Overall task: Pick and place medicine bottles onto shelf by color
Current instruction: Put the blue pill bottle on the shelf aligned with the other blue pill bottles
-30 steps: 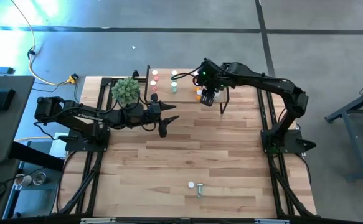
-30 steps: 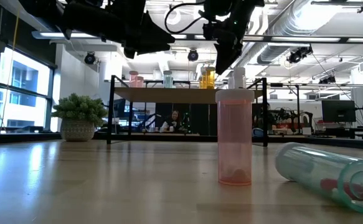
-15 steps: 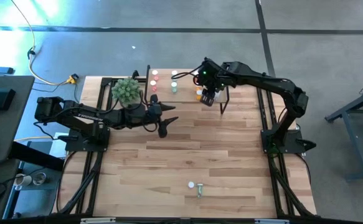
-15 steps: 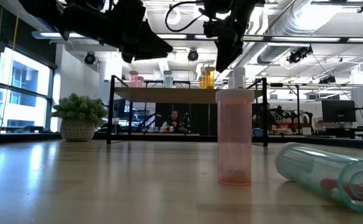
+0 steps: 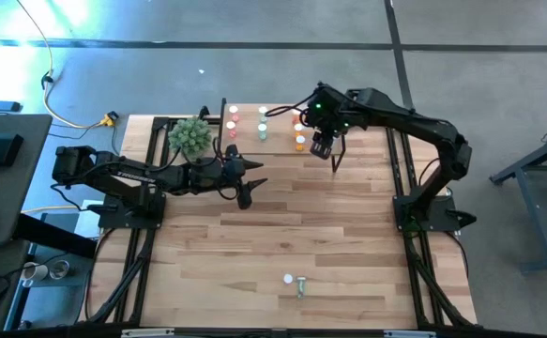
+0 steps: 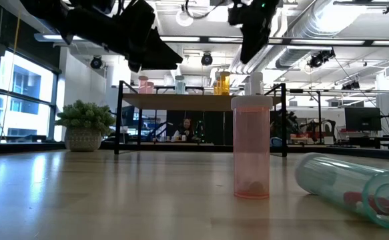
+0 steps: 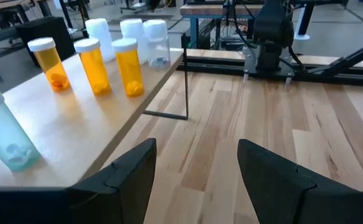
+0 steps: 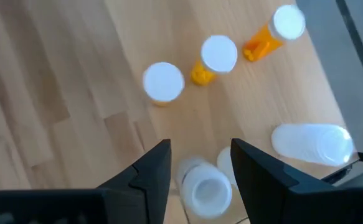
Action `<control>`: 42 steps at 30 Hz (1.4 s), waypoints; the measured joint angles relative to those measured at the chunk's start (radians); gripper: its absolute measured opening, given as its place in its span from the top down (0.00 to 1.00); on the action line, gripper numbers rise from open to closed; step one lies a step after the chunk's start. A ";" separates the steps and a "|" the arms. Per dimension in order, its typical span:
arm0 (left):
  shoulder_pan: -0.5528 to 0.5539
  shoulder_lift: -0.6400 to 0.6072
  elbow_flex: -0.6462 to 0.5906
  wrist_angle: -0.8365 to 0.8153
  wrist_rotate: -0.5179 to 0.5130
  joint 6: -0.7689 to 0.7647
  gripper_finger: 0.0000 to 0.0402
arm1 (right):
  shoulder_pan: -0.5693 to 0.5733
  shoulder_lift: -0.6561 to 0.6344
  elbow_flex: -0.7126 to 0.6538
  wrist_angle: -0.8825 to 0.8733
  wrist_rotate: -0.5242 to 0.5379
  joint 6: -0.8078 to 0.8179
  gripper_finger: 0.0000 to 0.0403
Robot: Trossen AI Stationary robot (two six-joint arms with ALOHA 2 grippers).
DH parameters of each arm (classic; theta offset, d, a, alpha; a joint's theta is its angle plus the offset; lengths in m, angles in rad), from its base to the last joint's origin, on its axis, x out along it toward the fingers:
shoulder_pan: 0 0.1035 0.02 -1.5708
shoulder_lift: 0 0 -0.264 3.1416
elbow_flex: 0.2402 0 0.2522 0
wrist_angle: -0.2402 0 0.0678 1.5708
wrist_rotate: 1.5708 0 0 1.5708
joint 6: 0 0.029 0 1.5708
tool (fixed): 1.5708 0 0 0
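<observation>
Right gripper point(image 5: 323, 148) shifts off the white bottles point(image 8: 211, 59) on the shelf point(image 5: 278, 143), open and empty (drop done); left gripper point(image 5: 246, 188) open, idle over desk point(image 5: 282, 225).

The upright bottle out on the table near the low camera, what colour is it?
Translucent pink bottle with a white cap, clearest in the low view.

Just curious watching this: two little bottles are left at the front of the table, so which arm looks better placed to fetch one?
Probably the left. The left gripper hangs open over bare table, nearer the pink bottle and green bottle. The right gripper hovers open above the shelf, farther back.
</observation>
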 joint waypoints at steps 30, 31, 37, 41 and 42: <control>-0.115 -0.149 -0.001 -0.316 0.004 -0.063 0.47 | 0.592 -0.412 -0.534 0.302 0.154 0.768 0.61; -0.121 -0.158 -0.001 -0.334 0.004 -0.076 0.47 | 0.617 -0.406 -0.534 0.310 0.171 0.797 0.61; -0.159 -0.214 0.000 -0.449 0.004 -0.158 0.47 | 0.723 -0.354 -0.534 0.392 0.185 0.922 0.61; -0.188 -0.235 0.000 -0.481 0.004 -0.201 0.47 | 0.757 -0.309 -0.534 0.423 0.185 0.945 0.61; -0.196 -0.239 0.000 -0.492 0.005 -0.209 0.47 | 0.762 -0.298 -0.534 0.430 0.184 0.949 0.61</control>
